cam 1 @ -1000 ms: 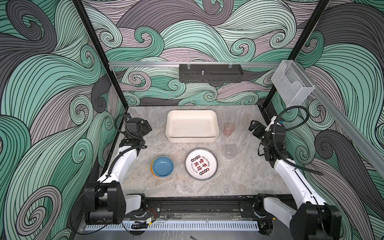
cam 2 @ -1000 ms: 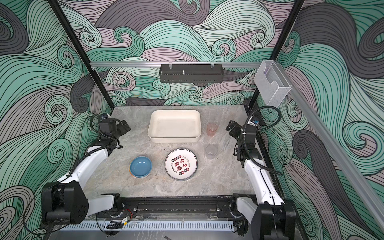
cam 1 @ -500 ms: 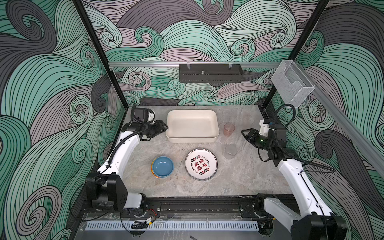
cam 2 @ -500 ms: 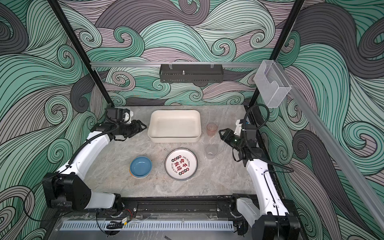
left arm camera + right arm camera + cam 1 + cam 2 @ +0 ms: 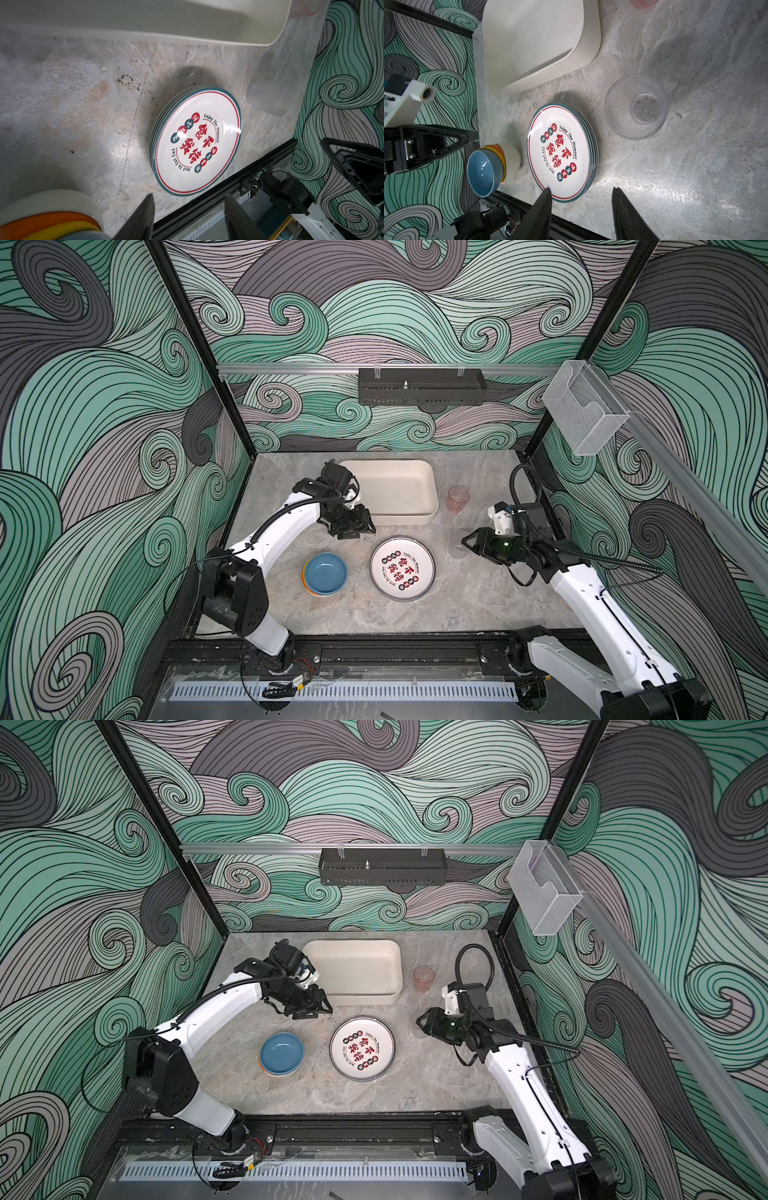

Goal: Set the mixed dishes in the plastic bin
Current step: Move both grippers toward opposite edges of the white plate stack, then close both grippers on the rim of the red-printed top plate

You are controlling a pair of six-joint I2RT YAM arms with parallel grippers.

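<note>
The cream plastic bin (image 5: 428, 512) (image 5: 392, 992) stands empty at the back of the table. In front of it sits a stack of white plates (image 5: 402, 568) (image 5: 362, 1048) (image 5: 197, 143) (image 5: 560, 151) with red characters. To their left is a nest of bowls (image 5: 325, 573) (image 5: 281, 1053) (image 5: 483, 172), the blue one on top. A pink cup (image 5: 458, 498) stands right of the bin. My left gripper (image 5: 362, 527) (image 5: 189, 207) hovers open by the bin's near left corner. Open too, my right gripper (image 5: 468, 543) (image 5: 580, 199) is at the clear cup (image 5: 456, 548) (image 5: 636, 107). Neither holds anything.
A black perforated tray (image 5: 422, 391) hangs on the back rail and a white wire-mesh box (image 5: 584, 410) on the right rail. Black frame posts stand at the back corners. A black rail (image 5: 374, 651) runs along the table's front edge.
Both arms have swung in from the sides: the left gripper to the bin's near left corner, the right gripper to the clear cup. Both pairs of jaws have narrowed. The dishes have not moved.
</note>
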